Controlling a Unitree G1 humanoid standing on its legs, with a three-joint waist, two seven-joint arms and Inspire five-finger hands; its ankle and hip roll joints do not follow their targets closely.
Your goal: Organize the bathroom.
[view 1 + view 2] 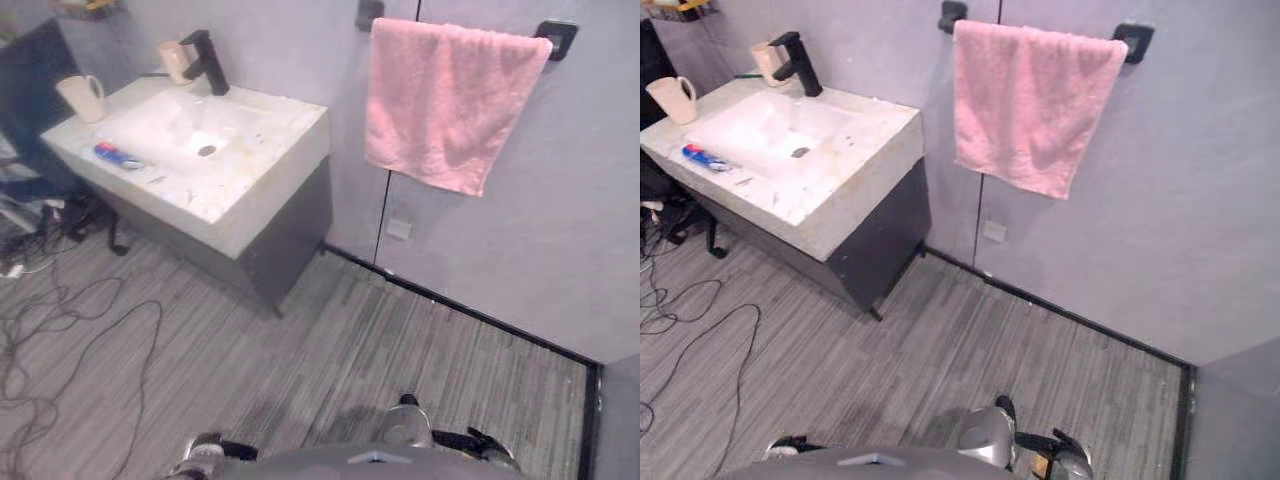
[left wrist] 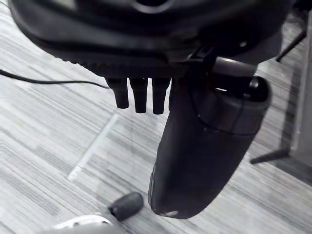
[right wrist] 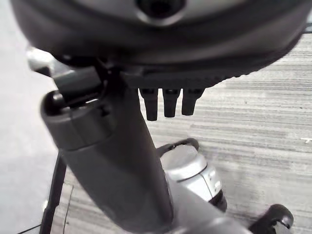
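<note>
A pink towel (image 1: 450, 100) hangs folded over a black rail (image 1: 556, 36) on the grey wall. To its left stands a white stone vanity top (image 1: 265, 165) with a sunken basin (image 1: 180, 125) and a black tap (image 1: 207, 62). A blue and red tube (image 1: 118, 155) lies on the top's front left. A cream mug (image 1: 80, 97) stands at the left end, and another cream cup (image 1: 175, 60) sits behind the tap. My left hand (image 2: 139, 97) hangs over the floor, fingers straight, holding nothing. My right hand (image 3: 168, 102) hangs likewise, empty.
The vanity's dark cabinet (image 1: 275, 240) juts out from the wall onto the grey plank floor (image 1: 400, 340). Loose cables (image 1: 60, 330) and dark clutter (image 1: 70, 215) lie on the floor at the left. A black skirting (image 1: 470, 312) runs along the wall's foot.
</note>
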